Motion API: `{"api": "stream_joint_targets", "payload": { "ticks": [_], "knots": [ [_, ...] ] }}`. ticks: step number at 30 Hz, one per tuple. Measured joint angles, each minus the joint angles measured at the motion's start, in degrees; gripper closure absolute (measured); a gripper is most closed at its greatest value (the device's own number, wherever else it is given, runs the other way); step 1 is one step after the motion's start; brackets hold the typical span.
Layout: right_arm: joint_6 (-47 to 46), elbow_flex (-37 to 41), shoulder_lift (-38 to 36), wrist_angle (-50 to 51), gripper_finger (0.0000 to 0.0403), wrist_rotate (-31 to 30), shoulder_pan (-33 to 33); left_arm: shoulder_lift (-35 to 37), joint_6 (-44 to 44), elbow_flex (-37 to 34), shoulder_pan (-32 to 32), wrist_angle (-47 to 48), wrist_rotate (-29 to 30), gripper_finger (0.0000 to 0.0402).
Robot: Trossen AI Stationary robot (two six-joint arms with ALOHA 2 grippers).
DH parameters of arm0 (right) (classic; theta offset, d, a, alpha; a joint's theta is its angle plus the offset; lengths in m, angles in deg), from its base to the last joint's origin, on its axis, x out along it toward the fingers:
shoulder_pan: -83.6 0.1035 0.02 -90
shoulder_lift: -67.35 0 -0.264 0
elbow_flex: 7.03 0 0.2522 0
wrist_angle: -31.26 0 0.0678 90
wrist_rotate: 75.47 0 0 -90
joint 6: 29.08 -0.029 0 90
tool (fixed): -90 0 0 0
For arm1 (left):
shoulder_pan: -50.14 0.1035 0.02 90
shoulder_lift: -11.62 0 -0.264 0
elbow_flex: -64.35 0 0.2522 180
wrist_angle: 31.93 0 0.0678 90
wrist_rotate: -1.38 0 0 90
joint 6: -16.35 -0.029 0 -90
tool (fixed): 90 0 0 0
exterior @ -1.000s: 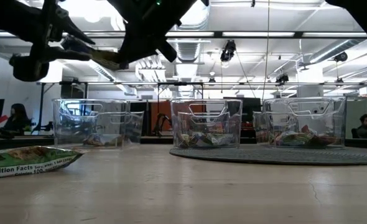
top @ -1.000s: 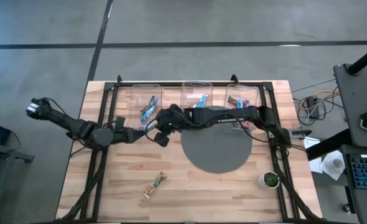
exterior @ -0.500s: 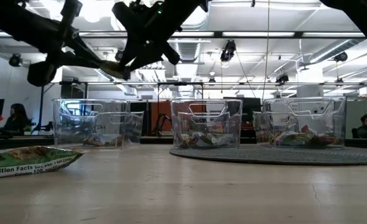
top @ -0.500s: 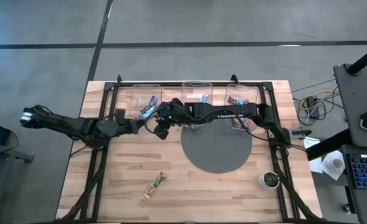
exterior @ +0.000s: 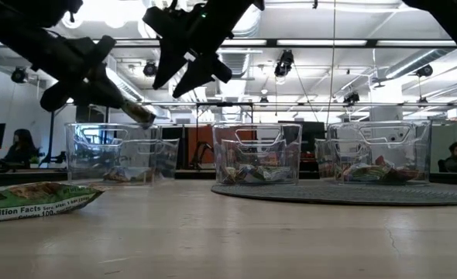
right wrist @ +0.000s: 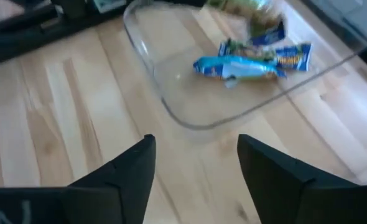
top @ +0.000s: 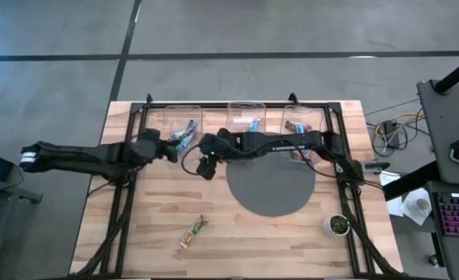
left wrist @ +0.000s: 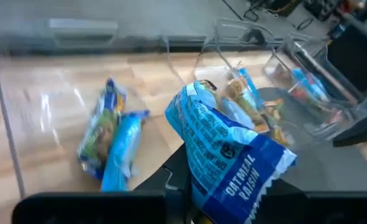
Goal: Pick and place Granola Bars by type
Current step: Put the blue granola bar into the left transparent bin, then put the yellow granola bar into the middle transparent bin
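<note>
My left gripper [top: 170, 148] is shut on a blue granola bar [left wrist: 228, 155] and hovers at the near wall of the left clear bin [top: 180, 124]. That bin holds blue bars [left wrist: 109, 140]. Beside it, toward the table's middle, my right gripper [top: 206, 165] hangs open over the bare wood with nothing between its fingers [right wrist: 124, 171]. One more bar [top: 194, 230] lies flat on the table near the front edge. The middle bin [top: 247, 120] and the right bin [top: 303, 124] also hold bars. My left gripper pinches the blue bar by one end of its wrapper [left wrist: 202, 186]; the wrapper itself covers the fingertips. The bar juts forward out of the fingers and slants down [exterior: 142, 116]. It is lifted clear, above the left bin's near wall.
A round grey mat [top: 270, 185] lies right of centre, under the fronts of the middle and right bins. A small potted plant [top: 338, 225] stands at the front right. Black frame rails [top: 120, 210] run along both sides of the table.
The two grippers met over the table with the blue bar between them. My left gripper shut on it, my right gripper opened and let go. My left gripper then rolled and swung toward the left bin with the bar.
</note>
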Motion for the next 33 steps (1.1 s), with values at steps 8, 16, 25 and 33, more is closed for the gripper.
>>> {"api": "stream_joint_targets", "payload": {
  "ticks": [8, 16, 25, 33],
  "knots": [
    [-0.2, 0.0, -0.1, 2.0, 0.0176, 0.0, 2.9, -5.0, -5.6, 0.0, 7.8, -1.7, -2.5, 0.0306],
    [-2.6, 0.0, -0.3, 2.2, 0.0176, -0.1, 5.2, -7.8, -8.4, 0.8, 11.8, -4.2, -10.4, 0.0223],
    [2.1, 0.3, -0.1, 3.4, 0.0179, 11.6, 7.5, -3.3, -9.1, 6.6, 7.2, -4.3, -29.5, 0.0216],
    [18.7, 3.9, 0.0, -0.3, 0.0183, 12.3, 9.6, 0.2, -2.1, 7.5, -2.7, -4.3, -30.3, 0.0216]
  ]
}}
